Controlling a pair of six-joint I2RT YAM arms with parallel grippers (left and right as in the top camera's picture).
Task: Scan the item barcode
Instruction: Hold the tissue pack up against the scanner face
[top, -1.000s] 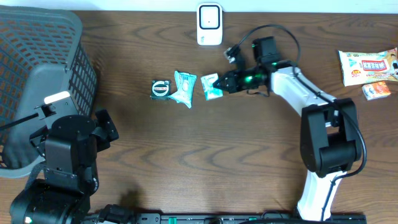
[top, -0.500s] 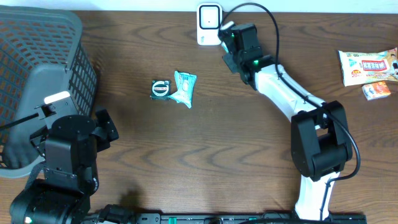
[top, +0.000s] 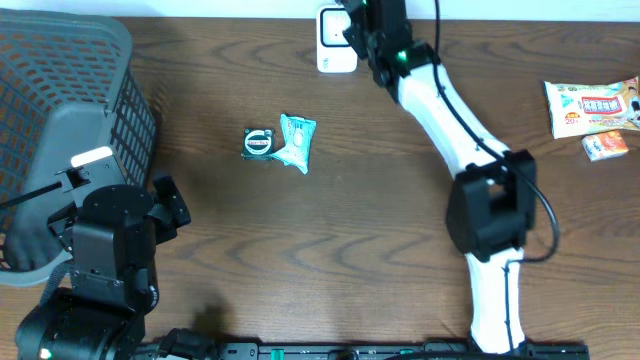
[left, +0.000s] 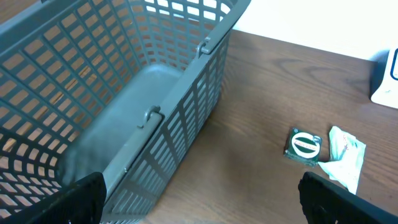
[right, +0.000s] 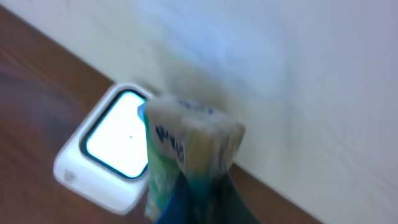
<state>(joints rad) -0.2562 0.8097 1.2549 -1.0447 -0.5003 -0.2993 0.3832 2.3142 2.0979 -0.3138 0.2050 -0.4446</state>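
The right gripper (top: 365, 30), clamped on the packet (right: 186, 149), holds it at the scanner (right: 112, 146); the read itself seems not yet done

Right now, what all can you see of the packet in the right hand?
The packet is small and soft-looking, white with green print and a yellow edge, blurred in this view. It stands upright, pinched from below by the shut right hand, and is held up next to the white scanner. No barcode shows on the visible side.
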